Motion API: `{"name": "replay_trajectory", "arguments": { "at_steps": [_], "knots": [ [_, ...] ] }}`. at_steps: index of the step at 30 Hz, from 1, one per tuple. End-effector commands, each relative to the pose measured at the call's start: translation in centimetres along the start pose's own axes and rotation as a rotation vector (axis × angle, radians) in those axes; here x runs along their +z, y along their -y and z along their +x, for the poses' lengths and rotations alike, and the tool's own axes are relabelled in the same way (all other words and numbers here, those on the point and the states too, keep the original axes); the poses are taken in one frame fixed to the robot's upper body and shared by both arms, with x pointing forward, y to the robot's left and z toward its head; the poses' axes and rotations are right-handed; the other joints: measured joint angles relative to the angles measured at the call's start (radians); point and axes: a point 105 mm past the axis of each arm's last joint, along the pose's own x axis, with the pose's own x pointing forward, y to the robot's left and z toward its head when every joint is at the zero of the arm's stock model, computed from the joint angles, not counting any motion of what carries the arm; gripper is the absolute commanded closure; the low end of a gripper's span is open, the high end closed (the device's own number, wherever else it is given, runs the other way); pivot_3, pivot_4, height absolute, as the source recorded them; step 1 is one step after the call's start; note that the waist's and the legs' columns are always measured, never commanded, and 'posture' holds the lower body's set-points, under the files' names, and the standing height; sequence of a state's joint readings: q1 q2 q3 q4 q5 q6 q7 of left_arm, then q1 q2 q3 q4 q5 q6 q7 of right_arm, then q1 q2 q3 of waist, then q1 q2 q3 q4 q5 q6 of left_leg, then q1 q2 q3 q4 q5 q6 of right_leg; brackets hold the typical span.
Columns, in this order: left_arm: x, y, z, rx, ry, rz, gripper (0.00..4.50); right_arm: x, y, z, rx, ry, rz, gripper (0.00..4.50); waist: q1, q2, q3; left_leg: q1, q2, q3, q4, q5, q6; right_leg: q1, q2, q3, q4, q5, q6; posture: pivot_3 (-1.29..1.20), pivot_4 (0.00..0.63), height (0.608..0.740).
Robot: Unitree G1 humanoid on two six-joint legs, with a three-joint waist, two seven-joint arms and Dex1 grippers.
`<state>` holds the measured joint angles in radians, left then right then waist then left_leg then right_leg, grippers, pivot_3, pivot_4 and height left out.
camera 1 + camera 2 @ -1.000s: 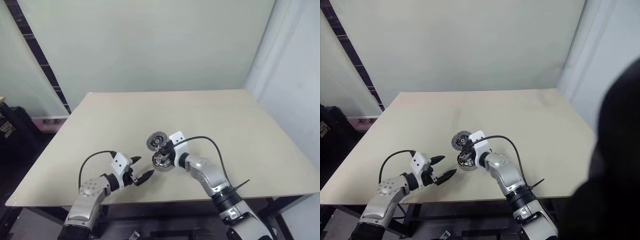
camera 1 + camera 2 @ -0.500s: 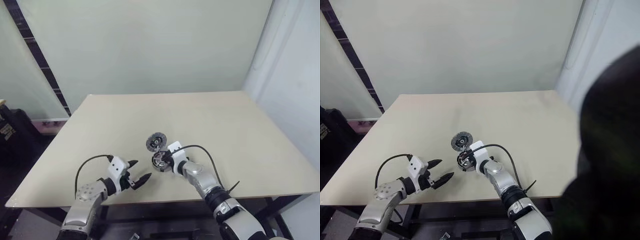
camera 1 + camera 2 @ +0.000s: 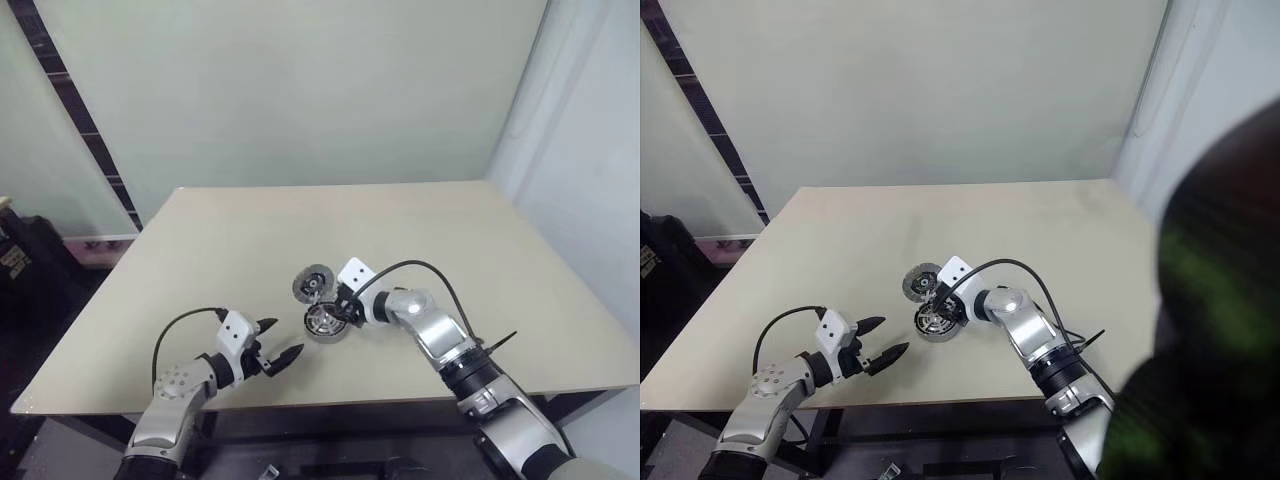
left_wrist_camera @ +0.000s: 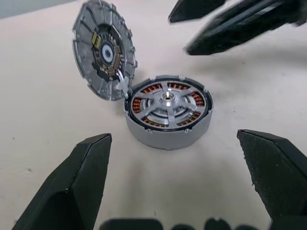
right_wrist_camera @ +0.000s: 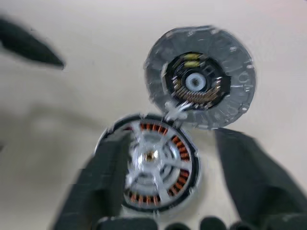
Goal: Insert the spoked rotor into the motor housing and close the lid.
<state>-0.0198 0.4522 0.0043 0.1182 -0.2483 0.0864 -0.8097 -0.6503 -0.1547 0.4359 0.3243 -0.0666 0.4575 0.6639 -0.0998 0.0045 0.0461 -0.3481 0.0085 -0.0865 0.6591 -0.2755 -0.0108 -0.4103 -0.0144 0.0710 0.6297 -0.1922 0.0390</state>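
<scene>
Right gripper (image 3: 343, 307) released spoked rotor (image 4: 168, 102); lid (image 4: 104, 49) stands open.

The motor housing (image 4: 168, 115) sat on the table (image 3: 200, 250), toward its near edge and about midway across. Inside it lay the spoked rotor (image 4: 168, 101), seated within the ring of windings. The lid (image 4: 104, 50) stood tilted open just behind the housing — touching its far-left rim (apparently joined there). The right gripper (image 3: 345, 305) hung just right of the housing, close above its rim, fingers apart and touching nothing. The left gripper (image 3: 276, 340) hovered nearer the table's front edge, left of the housing and apart from it, fingers spread — pointing toward it.
</scene>
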Motion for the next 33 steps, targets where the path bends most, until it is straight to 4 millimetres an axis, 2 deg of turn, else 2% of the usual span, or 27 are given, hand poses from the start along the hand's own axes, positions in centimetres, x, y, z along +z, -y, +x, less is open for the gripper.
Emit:
{"name": "replay_trajectory", "arguments": {
  "at_steps": [1,2,10,17,22,33],
  "knots": [
    [1.4,-0.2,0.5,-0.012,0.043,0.036,0.0,2.0,-0.3,-0.7,0.056,-0.008,-0.194,0.32,0.0,0.0,0.0,0.0,0.0,0.0,0.0,0.0,0.0,0.0,0.0,0.0,0.0,0.0,0.0,0.0,0.0,0.74],
    [1.4,-0.1,0.5,-0.014,0.042,0.036,0.0,1.8,-0.3,-0.9,0.071,-0.036,-0.244,0.02,0.0,0.0,0.0,0.0,0.0,0.0,0.0,0.0,0.0,0.0,0.0,0.0,0.0,0.0,0.0,0.0,0.0,0.74],
    [1.4,0.2,0.8,-0.021,0.041,0.031,0.0,0.0,-1.4,-1.4,0.225,-0.247,-0.59,0.02,0.002,0.0,0.0,-0.001,0.0,0.0,0.0,0.0,0.0,0.0,0.0,0.0,-0.001,0.0,0.0,0.0,0.0,0.74],
    [1.4,0.7,0.7,-0.024,0.043,0.025,0.0,-1.5,-2.5,-1.0,0.324,-0.339,-0.739,0.02,0.002,0.0,0.0,-0.001,0.0,0.0,0.0,0.0,0.0,-0.001,0.0,-0.001,-0.001,0.0,0.0,0.0,0.0,0.74],
    [1.3,1.0,0.6,-0.024,0.043,0.021,0.0,-2.3,-2.9,-0.3,0.36,-0.37,-0.776,0.02,0.003,0.0,0.0,-0.001,0.0,-0.001,0.0,0.0,0.0,0.0,0.0,-0.001,-0.001,0.0,0.0,0.0,0.0,0.74],
    [1.3,1.2,0.5,-0.015,0.041,0.013,0.0,-3.1,-2.1,1.5,0.305,-0.372,-0.725,0.02,0.003,0.0,0.0,-0.001,0.0,-0.001,0.0,0.0,0.0,0.0,0.0,-0.002,0.0,0.0,0.0,0.0,0.0,0.74]
  ]
}}
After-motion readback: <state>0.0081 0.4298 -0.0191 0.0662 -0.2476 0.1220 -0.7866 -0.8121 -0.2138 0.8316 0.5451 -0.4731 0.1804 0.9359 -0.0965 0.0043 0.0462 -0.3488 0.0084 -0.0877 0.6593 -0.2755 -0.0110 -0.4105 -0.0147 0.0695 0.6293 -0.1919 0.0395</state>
